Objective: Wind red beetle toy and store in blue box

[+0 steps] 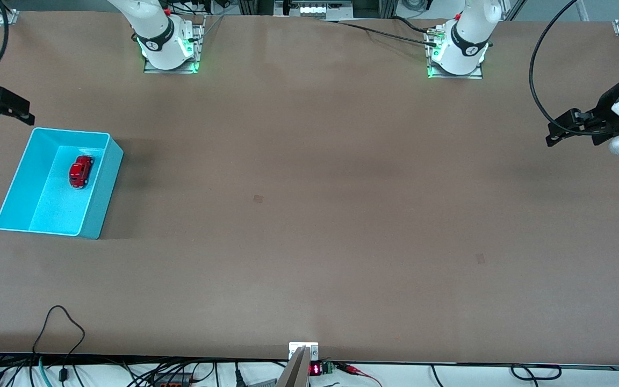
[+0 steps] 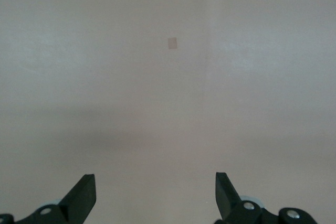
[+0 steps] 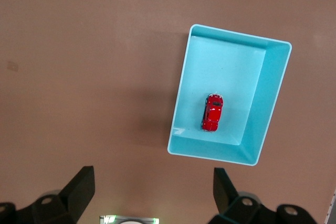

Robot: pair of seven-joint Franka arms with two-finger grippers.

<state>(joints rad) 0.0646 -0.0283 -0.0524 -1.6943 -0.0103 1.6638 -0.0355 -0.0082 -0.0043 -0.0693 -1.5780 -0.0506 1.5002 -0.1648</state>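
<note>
The blue box [image 1: 106,183] stands on the brown table toward the right arm's end. The red beetle toy [image 1: 80,171] lies inside it on the floor, in the half farther from the front camera. In the right wrist view the red beetle toy [image 3: 212,112] rests in the blue box [image 3: 262,108], clear of my fingers. My right gripper [image 1: 6,114] [image 3: 153,177] hangs open and empty over the table edge beside the box. My left gripper [image 1: 554,131] [image 2: 156,182] is open and empty over bare table at the left arm's end.
The two arm bases [image 1: 170,51] [image 1: 457,54] stand along the table's back edge. Small darker patches [image 1: 258,199] [image 1: 480,258] mark the tabletop. A loose cable [image 1: 62,322] and a metal bracket [image 1: 303,352] sit at the edge nearest the front camera.
</note>
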